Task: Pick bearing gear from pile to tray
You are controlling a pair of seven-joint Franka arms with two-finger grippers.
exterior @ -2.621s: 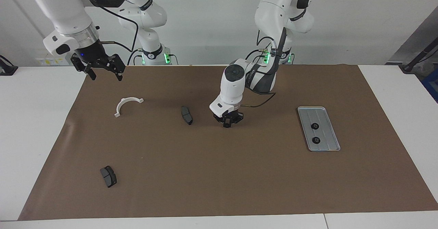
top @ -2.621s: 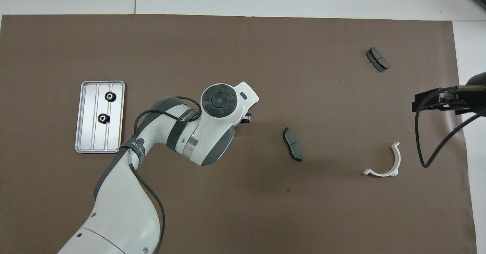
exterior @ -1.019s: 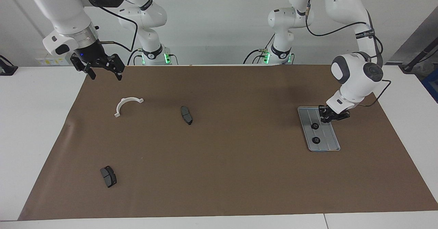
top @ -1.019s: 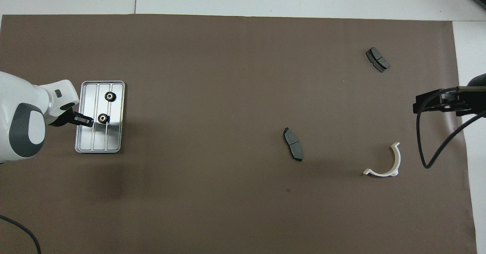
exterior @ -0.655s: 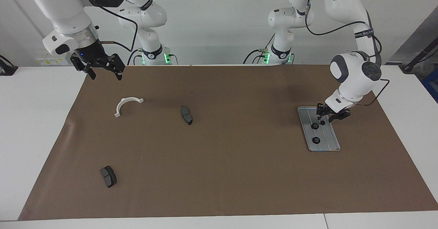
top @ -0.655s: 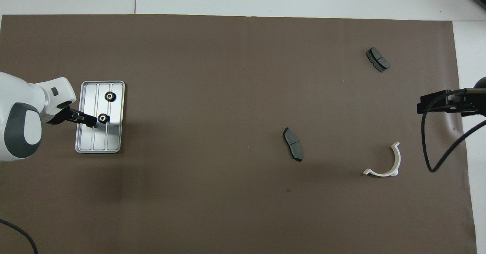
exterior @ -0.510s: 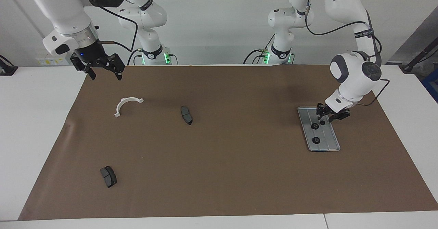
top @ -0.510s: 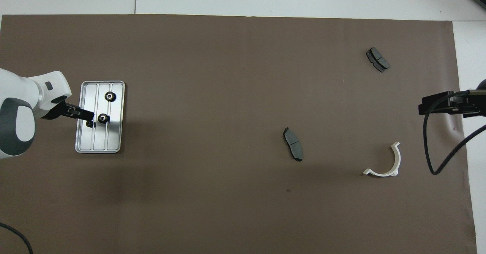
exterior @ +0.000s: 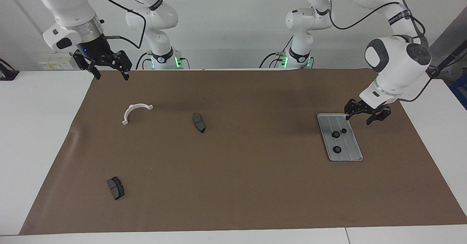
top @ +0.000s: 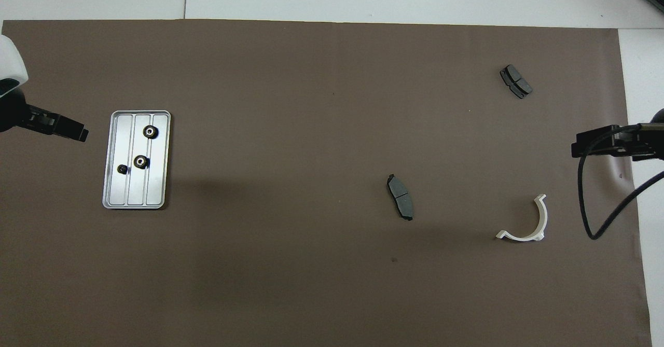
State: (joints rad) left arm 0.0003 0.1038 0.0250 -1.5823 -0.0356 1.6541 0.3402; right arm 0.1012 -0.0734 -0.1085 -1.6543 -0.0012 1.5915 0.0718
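**Three gears lie in the tray, both hands empty**

Three small black gears sit inside the tray [exterior: 351, 154], a grooved silver-grey rectangle on the brown mat [exterior: 255, 185] toward the left arm's end of the table [exterior: 40, 134]. Two larger gears lie along the middle groove, one [exterior: 335, 134] nearer the robots than the other [exterior: 337, 149]. The third gear [exterior: 343, 130] is smaller and rests just beside the nearer one, in the groove on the side toward the left arm's end of the table. In the overhead view the same three show as the far gear [top: 149, 131], the middle gear [top: 140, 162] and the little one [top: 122, 169].

The left hand [exterior: 367, 114] hangs in the air with its fingers spread apart and nothing between them, over the mat beside the tray's corner that lies farthest from the robots, toward the left arm's end of the table. It touches neither tray nor gears.

The right hand [exterior: 107, 69] waits raised over the mat's edge at the right arm's end of the table, its fingers wide and empty.

What is left of the pile lies scattered toward that end: a white half-ring bracket [exterior: 135, 111] near the right hand, one dark grey brake pad [exterior: 199, 122] near the middle of the mat, and a second brake pad [exterior: 115, 188] well apart from both, farther from the robots.
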